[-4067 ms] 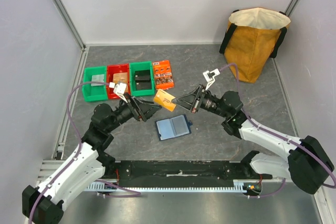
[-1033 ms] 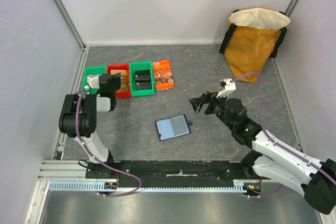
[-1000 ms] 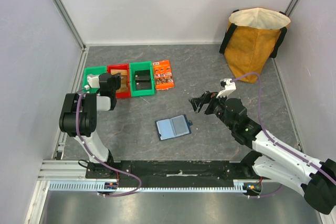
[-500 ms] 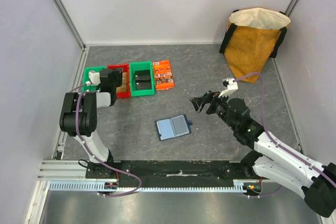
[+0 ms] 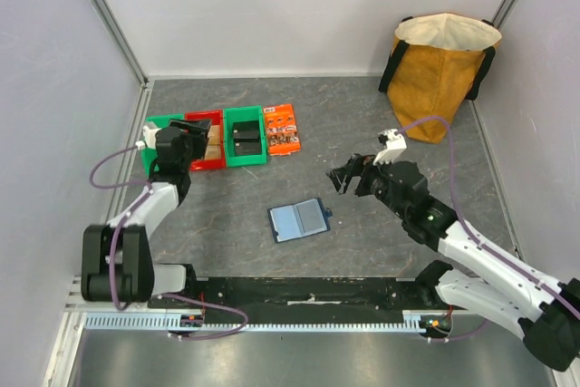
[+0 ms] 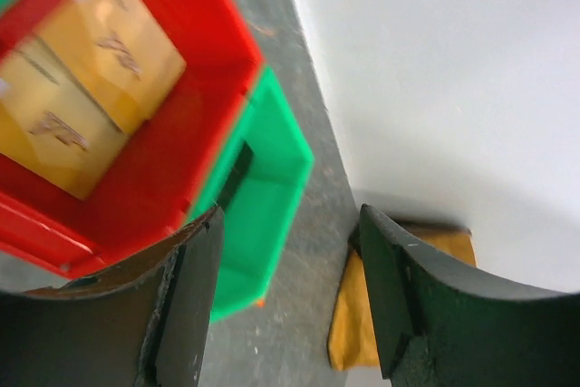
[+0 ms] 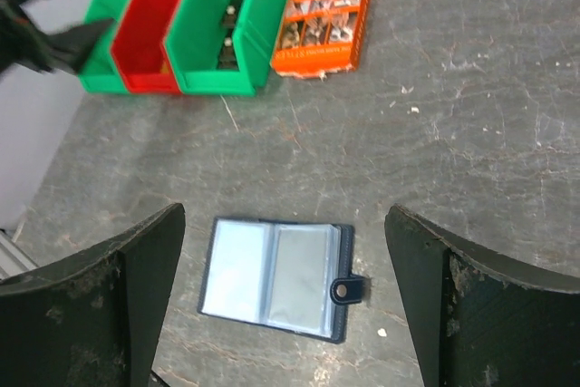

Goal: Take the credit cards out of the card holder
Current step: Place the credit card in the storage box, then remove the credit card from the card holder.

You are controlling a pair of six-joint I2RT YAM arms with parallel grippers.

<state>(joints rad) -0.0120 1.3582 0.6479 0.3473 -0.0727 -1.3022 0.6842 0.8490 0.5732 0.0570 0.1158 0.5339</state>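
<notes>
The card holder (image 5: 298, 219) lies open and flat on the grey table, tab to the right; its facing sleeves (image 7: 275, 276) look pale and blank. Two tan-gold credit cards (image 6: 91, 70) lie in the red bin (image 5: 201, 124). My left gripper (image 5: 192, 126) hovers over that bin's far end, and its jaws (image 6: 290, 224) stand open with nothing between them. My right gripper (image 5: 340, 178) hangs up and to the right of the card holder, wide open (image 7: 285, 224) and holding nothing.
Green bins (image 5: 245, 136) (image 5: 156, 156) flank the red one. An orange printed packet (image 5: 282, 129) lies right of them. A yellow fabric bag (image 5: 441, 65) stands at the back right. Walls close in the table on three sides.
My left gripper has narrowed a little but is still open over the red bin, and its arm has dropped from a folded upright pose. The right arm also moved, and its gripper opened.
</notes>
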